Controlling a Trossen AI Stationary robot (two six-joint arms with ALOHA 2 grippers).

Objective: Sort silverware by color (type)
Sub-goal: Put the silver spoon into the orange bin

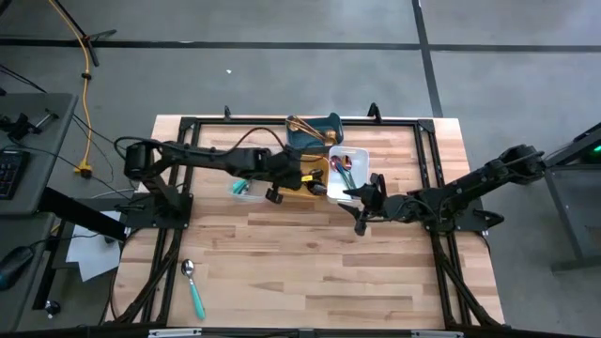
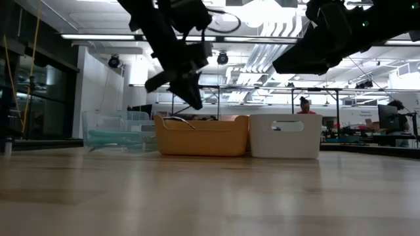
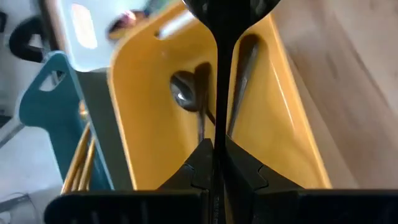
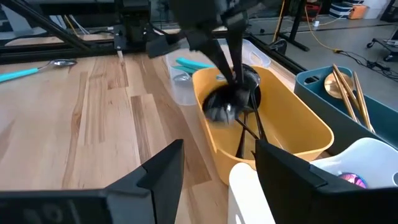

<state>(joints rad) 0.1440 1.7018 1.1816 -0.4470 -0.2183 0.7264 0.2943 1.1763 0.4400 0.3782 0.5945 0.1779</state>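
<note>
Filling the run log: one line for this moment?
left gripper: holds black spoon over yellow tray | right gripper: open, waiting | teal spoon: unsorted

A robotics lab or workshop is showing here: long ceiling strip lights (image 2: 216,40) are glowing over cluttered workbenches (image 2: 367,134), with grey concrete flooring (image 1: 282,75) surrounding the light wooden table (image 1: 310,272).
</note>
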